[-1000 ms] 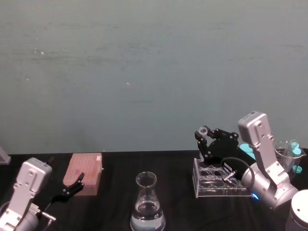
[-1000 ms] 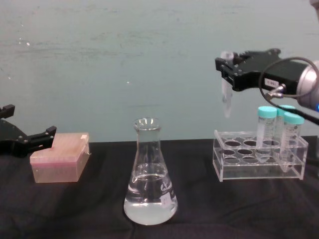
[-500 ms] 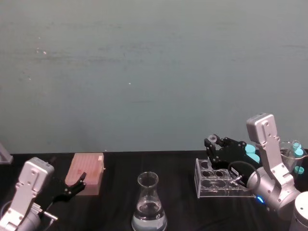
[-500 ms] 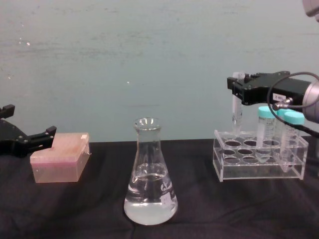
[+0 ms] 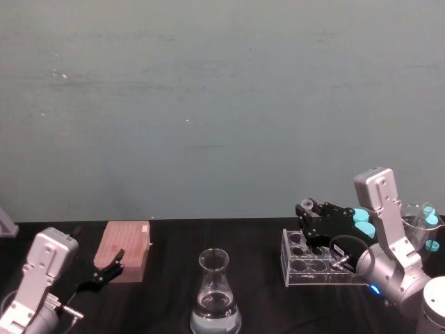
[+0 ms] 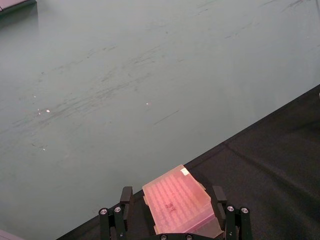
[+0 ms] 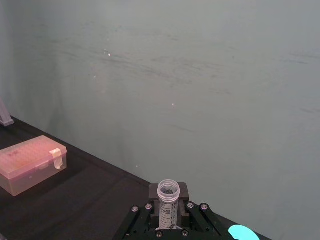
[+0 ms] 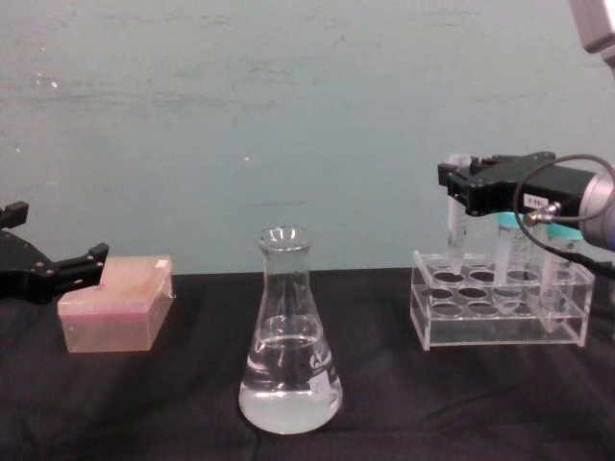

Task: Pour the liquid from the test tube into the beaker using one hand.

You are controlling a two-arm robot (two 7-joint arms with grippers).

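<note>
**Right gripper holds test tube over rack**

Right gripper — fingers closed on the test tube, gripping it near the top, upright, open mouth up. Tube hangs directly above the back-left well of the acrylic rack, its tip at or just inside the well; exact contact cannot be told. Upright hold looks deliberate: it keeps the tube aligned with the well. Judged step: setting the tube back in the rack.

Largest to smallest:

- Black table, pale green wall behind.
- Beaker — conical glass flask standing mid-table, well apart from the rack on the robot's left of it. Clear liquid fills its lower part, so the pour appears done.
- Rack — far right, with turquoise-capped tubes standing in the rear wells, just behind the gripper.
- Pink tip box — left side of table, not part of the job.
- Left gripper — parked beside the pink box, fingers spread, empty.
- Test tube in the right wrist view — mouth open, looks empty inside, though hard to be sure.
</note>
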